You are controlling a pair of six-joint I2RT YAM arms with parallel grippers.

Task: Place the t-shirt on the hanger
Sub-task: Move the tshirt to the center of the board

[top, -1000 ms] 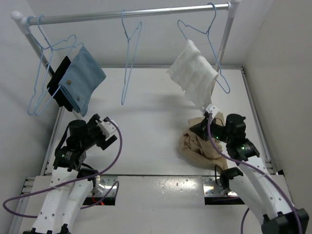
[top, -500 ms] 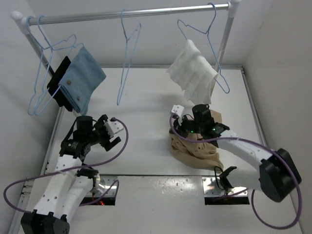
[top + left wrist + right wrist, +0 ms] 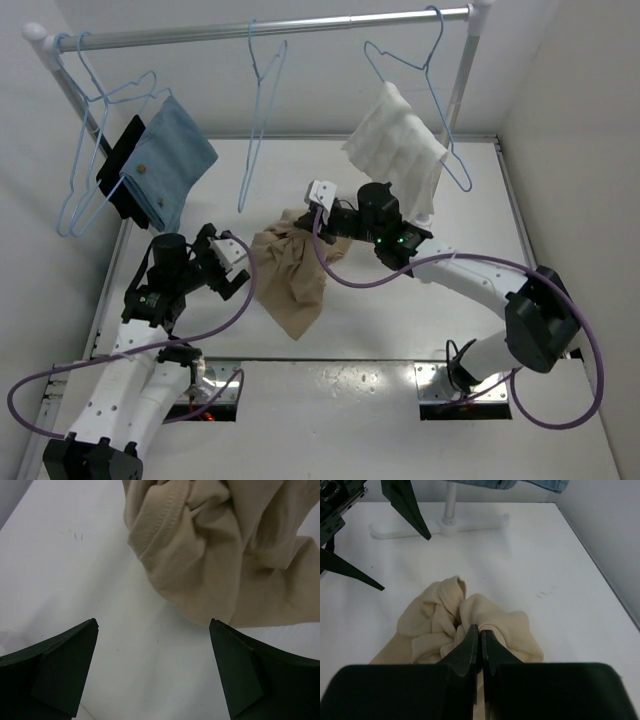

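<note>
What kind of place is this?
Probably a lab test cell, not a home: white walled-in table, clothes rail across it, left arm and right arm bolted at its near edge, t-shirt in play.

The right tool (image 3: 479,631) is blocking the near part of the t-shirt (image 3: 501,627) in its wrist view; the left wrist view's upper edge is cropping the t-shirt.

Nothing legible anywhere: no lettering, brand, number or sign on the t-shirt (image 3: 215,555) bunched just ahead of the fingers (image 3: 55,665).
</note>
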